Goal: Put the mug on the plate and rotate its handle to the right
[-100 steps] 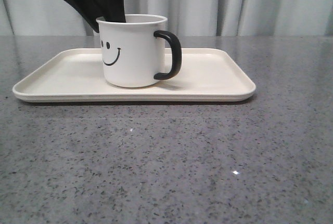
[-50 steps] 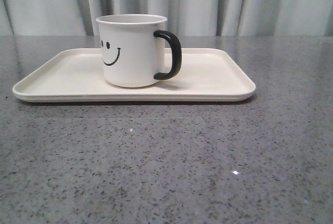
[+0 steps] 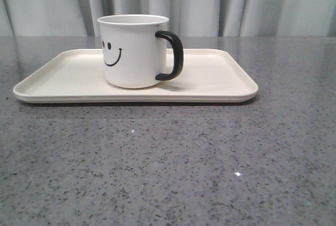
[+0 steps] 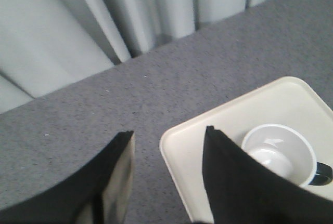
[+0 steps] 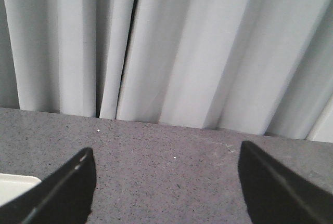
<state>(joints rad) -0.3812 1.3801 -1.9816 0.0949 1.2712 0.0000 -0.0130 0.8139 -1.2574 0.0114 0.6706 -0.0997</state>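
White smiley mug stands on the plate, handle pointing right; task looks complete, left tool and right tool both wide, empty.

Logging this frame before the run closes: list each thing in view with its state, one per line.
mug: upright on the plate, empty, free of both grippers.
handle: pointing right.
plate: flat on the table, carrying the mug.
left gripper: open, raised above the plate's edge, holding nothing.
right gripper: open, empty, over bare table.
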